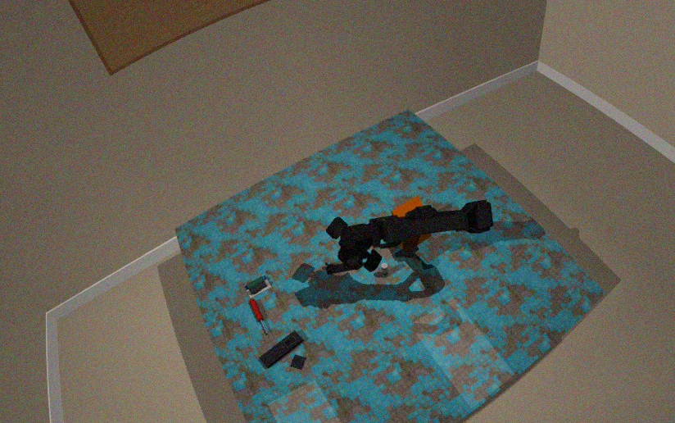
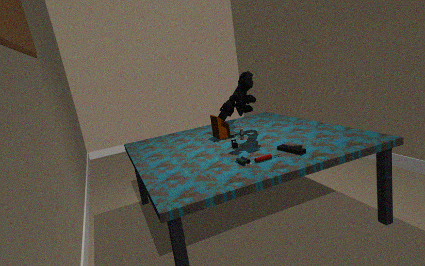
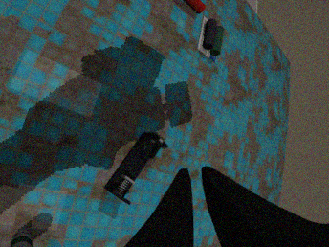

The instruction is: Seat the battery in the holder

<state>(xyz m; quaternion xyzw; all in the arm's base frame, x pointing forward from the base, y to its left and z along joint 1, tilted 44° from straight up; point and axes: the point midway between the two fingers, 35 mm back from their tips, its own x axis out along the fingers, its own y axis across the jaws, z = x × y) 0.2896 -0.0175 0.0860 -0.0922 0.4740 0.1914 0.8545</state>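
Observation:
The black holder lies on the table; the arm partly covers it in the top view. It looks empty in the wrist view. The battery stands upright on the table, apart from the holder, on the side toward the arm's base. My gripper is shut with only a narrow gap between the fingertips and nothing held. It is above the table, touching neither battery nor holder. In the wrist view the fingertips are right of the holder, and the battery is at the lower left.
An orange block stands at the arm's base. Farther out lie a green and dark part on a white piece, a red screwdriver, a long black box and a small dark square.

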